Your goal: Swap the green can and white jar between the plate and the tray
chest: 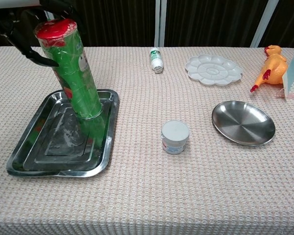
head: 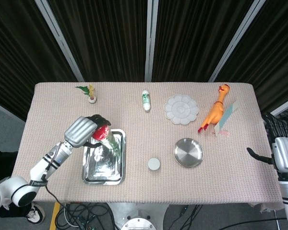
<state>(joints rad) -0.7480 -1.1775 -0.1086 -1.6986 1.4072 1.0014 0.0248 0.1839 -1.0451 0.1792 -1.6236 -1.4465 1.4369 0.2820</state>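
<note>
- Chest view, left of frame: left hand [chest: 36, 34] grips the green can [chest: 76, 78] near its red lid, dark fingers curled round the top. Can stands tilted, its base over or on the tray [chest: 24, 154] at the tray's upper right part; whether it bears weight yet, cannot tell.
- Judgement: first half of the swap is nearly done. Can is at the tray, not yet released.
- Centre of frame: white jar [chest: 175, 137] sits on the bare tablecloth [chest: 152, 196], between tray and plate, apart from both. It is on neither. Judged remaining: jar onto the plate.
- Right of centre: plate [chest: 243, 122] holds nothing, so it is ready to receive the jar.
- Head view, far right edge: right hand [head: 266, 151] hangs off the table's right edge, well apart from plate and jar. Fingers partly visible only; the hand is open.
- Room: open cloth lies between jar and plate, nothing standing in that lane. Paint palette [chest: 213, 68], small bottle [chest: 156, 59] and rubber chicken [chest: 271, 66] stay along the upper part of the frame, clear of it.
- Tray's raised rim sits close beside the can's base; a tilted set-down there could tip it.
</note>
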